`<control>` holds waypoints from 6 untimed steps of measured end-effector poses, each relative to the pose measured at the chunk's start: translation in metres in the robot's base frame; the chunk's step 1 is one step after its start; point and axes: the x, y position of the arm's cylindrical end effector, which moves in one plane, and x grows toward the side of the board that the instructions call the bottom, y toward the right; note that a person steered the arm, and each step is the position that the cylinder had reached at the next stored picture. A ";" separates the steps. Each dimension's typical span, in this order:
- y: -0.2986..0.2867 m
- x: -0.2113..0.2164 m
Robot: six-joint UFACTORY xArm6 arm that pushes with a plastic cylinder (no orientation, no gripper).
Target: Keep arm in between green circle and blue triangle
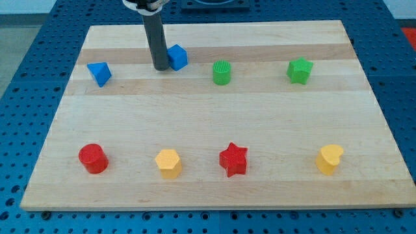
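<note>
Rod down in the top row of the pale wooden worktop (214, 123), my tip (160, 67) at the left face of a blue cube.

My tip sits touching or just beside the blue cube-shaped block (177, 57); contact unclear. Blue triangular block (99, 73) lies to the view's left of it, ridged green cylinder block (222, 72) to the right beyond the cube. The arm carries no hand, only the dark rod. Green star block (299, 70) far right. Bottom row: red cylinder (93, 158), yellow hexagonal block (168, 162), red star (233, 159), yellow heart-like block (329, 159).
</note>
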 end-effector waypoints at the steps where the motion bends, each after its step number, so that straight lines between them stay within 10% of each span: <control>1: 0.000 -0.027; 6: -0.020 0.023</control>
